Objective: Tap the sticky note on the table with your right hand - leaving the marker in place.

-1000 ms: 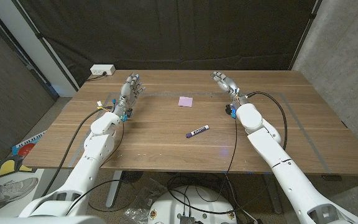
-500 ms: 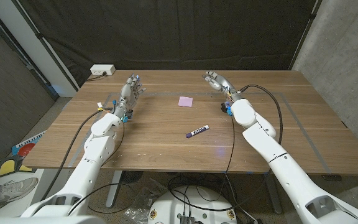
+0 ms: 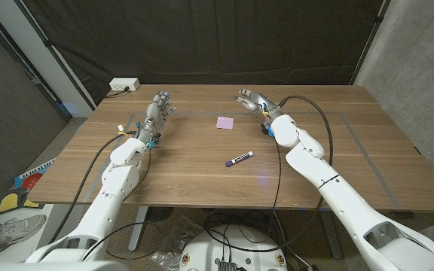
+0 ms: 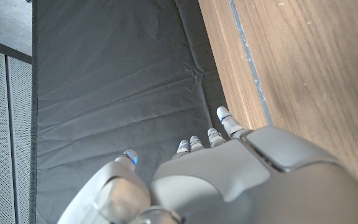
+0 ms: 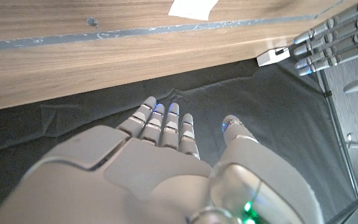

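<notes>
The pink sticky note (image 3: 224, 123) lies on the wooden table (image 3: 202, 169), nothing covering it. The purple marker (image 3: 239, 159) lies nearer the robot than the note, well apart from it. The right hand (image 3: 252, 99), fingers spread and holding nothing, is raised just right of the note, probably clear of the table. The left hand (image 3: 157, 110), fingers extended and empty, stands far left of the note. A white power strip (image 3: 123, 85) sits at the table's far left corner.
</notes>
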`<state>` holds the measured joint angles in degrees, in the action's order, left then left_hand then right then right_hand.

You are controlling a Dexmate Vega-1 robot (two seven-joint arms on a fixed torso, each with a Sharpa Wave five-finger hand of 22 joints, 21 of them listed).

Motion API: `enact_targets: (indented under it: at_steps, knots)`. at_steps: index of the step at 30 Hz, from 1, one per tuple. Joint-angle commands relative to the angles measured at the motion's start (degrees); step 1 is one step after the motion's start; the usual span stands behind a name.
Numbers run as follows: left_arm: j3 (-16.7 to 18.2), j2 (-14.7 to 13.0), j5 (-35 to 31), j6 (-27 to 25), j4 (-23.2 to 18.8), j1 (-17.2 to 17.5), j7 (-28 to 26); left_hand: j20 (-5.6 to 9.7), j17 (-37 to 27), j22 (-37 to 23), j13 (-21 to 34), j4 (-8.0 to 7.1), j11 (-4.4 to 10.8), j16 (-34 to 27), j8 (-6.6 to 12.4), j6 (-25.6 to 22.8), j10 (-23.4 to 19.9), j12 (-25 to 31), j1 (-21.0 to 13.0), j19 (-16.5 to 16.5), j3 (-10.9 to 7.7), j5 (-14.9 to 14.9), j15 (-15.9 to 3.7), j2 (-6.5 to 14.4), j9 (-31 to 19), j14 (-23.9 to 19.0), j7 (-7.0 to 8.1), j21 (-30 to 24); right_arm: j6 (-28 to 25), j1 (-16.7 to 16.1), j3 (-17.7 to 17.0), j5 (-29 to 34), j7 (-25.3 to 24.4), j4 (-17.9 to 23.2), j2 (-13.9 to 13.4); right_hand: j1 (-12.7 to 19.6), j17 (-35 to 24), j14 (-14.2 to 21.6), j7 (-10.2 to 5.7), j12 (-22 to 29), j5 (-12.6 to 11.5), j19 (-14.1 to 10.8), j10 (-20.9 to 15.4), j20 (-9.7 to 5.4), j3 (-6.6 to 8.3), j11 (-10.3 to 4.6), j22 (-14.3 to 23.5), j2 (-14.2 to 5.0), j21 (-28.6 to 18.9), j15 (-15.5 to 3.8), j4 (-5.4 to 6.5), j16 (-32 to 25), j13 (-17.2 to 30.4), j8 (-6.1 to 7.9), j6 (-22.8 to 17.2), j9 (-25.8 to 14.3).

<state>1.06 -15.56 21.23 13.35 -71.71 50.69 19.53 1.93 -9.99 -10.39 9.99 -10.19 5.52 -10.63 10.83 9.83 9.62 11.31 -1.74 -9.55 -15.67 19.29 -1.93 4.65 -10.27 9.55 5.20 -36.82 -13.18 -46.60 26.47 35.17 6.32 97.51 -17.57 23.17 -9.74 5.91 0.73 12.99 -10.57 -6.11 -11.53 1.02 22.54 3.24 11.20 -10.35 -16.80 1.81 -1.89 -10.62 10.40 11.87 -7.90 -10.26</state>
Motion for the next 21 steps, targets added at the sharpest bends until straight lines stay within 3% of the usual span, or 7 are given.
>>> enact_targets:
  at_steps: [1, 21]
  knots:
    - [0.2, 0.0, 0.2, 0.5, 1.1, -0.6, 0.5, 2.57, -0.3, -0.2, 0.3, 0.10, -0.43, -0.2, 0.18, 11.8, 11.3, 0.3, -0.1, -11.7, -0.26, 0.3, -2.73, 4.6, -0.1, 11.9, 0.38, 0.0, -3.7, 3.9, 4.9, 8.3, 5.4, -1.8, 0.3, 0.8, -0.1, 0.2, -0.38, 0.3, 0.1, -0.6, -0.6, -0.14, 0.46, -0.24, 0.1, 0.13, -0.4, -0.78, -0.33, -0.1, 0.1, 0.29, -0.9, -0.2]
    - [0.8, -0.1, 0.3, 0.5, 1.4, -0.4, 0.7, 2.48, -0.3, -0.2, 0.4, 0.10, -0.51, -0.2, 0.10, 11.7, 11.2, 0.2, -0.1, -11.6, -0.35, 0.3, -2.72, 4.6, -0.1, 11.8, 0.29, 0.3, -7.8, 8.9, 11.1, 18.1, 15.0, -5.7, 2.4, 1.5, -0.2, 0.7, -1.33, 0.2, 0.2, -1.0, -1.1, -0.20, 0.96, -1.05, 0.1, 0.07, -0.4, -1.68, -0.81, -0.1, 0.1, 0.24, -1.9, -0.3]
